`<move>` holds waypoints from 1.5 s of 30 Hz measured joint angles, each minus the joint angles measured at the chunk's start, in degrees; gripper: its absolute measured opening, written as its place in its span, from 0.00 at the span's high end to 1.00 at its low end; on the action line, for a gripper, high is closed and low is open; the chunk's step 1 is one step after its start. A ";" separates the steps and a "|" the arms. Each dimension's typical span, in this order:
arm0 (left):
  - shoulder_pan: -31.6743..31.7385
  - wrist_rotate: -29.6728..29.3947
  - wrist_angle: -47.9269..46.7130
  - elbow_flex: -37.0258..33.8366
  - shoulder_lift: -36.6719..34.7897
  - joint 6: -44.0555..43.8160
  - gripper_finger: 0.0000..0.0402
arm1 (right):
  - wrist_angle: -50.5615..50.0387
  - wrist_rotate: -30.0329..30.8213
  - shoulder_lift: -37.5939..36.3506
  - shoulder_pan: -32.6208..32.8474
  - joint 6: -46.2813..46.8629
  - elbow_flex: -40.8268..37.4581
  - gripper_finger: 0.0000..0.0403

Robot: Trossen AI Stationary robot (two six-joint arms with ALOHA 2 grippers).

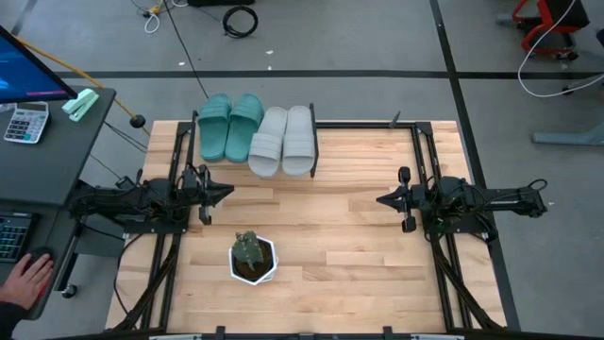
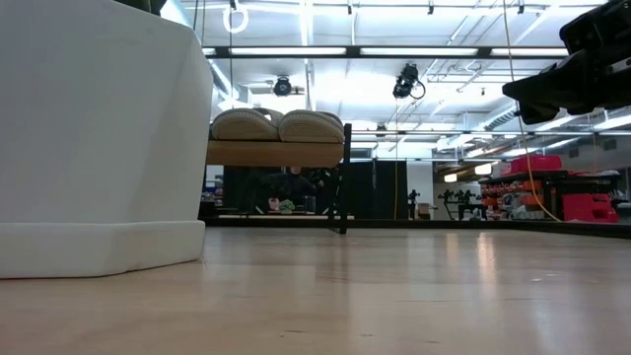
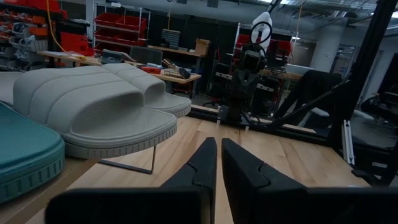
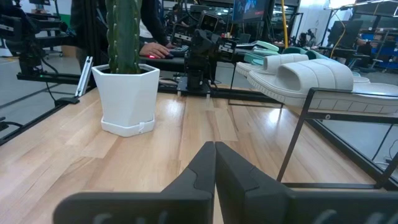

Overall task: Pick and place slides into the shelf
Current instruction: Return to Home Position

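Observation:
Two teal slides [image 1: 229,125] and two light grey slides [image 1: 284,140] lie side by side, soles down, on the shelf [image 2: 274,153] at the table's far edge, left of centre. In the left wrist view the grey slides [image 3: 99,106] sit close by, with a teal one [image 3: 25,155] beside them. My left gripper [image 1: 229,192] hovers shut near the table's left edge, just nearer than the shelf, and points right. My right gripper [image 1: 380,199] hovers shut at the right side and points left. Neither touches anything.
A cactus in a white pot [image 1: 252,257] stands near the table's front edge, left of centre. Bare wood lies between the two grippers. A desk with a calculator [image 1: 26,122] stands left of the table, and a person's hand [image 1: 28,279] rests there.

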 joint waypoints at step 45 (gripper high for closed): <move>0.00 0.00 0.01 -0.02 0.00 0.01 0.92 | 0.00 0.00 0.00 -0.01 0.00 0.00 0.97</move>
